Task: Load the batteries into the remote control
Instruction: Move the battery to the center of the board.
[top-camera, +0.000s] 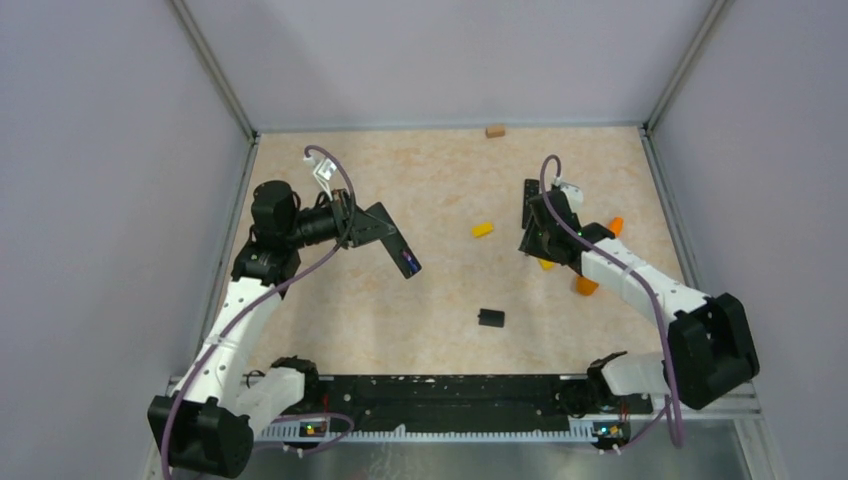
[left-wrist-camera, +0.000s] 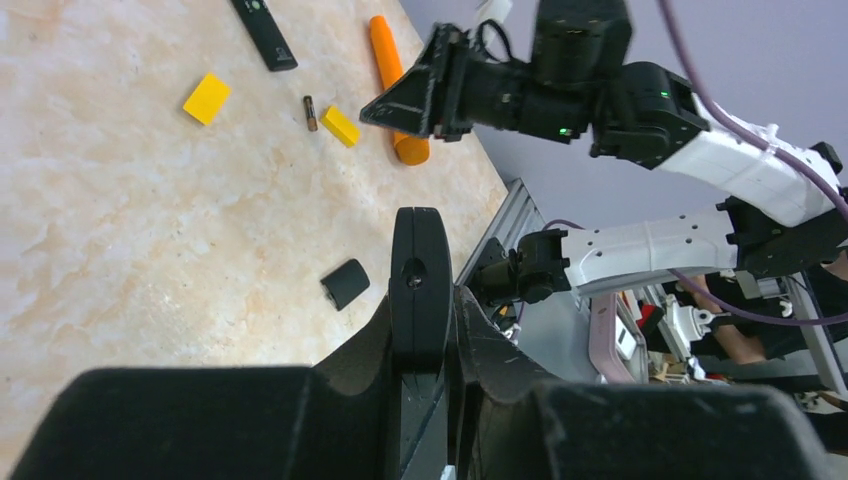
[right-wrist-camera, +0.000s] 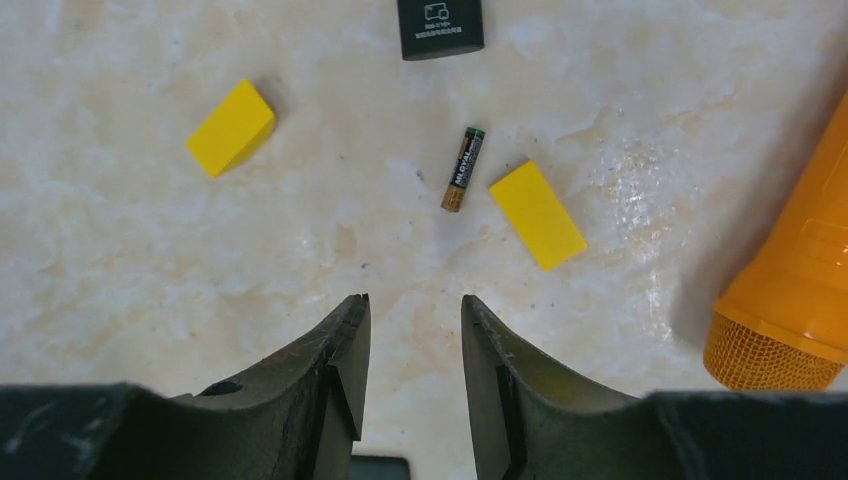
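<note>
Right gripper (top-camera: 538, 246) is seen in the top view nose-down over the right half of the table (top-camera: 420, 300), near the orange stick (top-camera: 598, 262). Jaw state can't be read from here. The battery (right-wrist-camera: 464, 168) is not made out in this view, presumably covered by the arm. Left gripper (top-camera: 352, 222) is raised over the left half, clamped on the remote (top-camera: 393, 243), well apart from the right arm.

Left wrist view: fingers are closed on the remote (left-wrist-camera: 420, 280), seen edge-on. The battery (left-wrist-camera: 310, 112) is picked out flat on the table, just beside a yellow block (left-wrist-camera: 340, 125). The right gripper (left-wrist-camera: 385, 108) hangs near it, so the right arm is clearly the nearer one.

Right wrist view: jaws are apart with nothing between them. The battery lies ahead of the fingertips, untouched, offset slightly from the gap's centreline toward the orange stick (right-wrist-camera: 800, 290). Its long axis runs roughly fore-aft, nearly square to the closing direction, so the jaws would close across the thin width. That line-up is judged workable. The near yellow block (right-wrist-camera: 537, 213) sits just beside it, not touching; a second block (right-wrist-camera: 231, 127) is well apart. Next move is judged to need a small sideways shift, then a straight descent, with the near block the likely snag.
</note>
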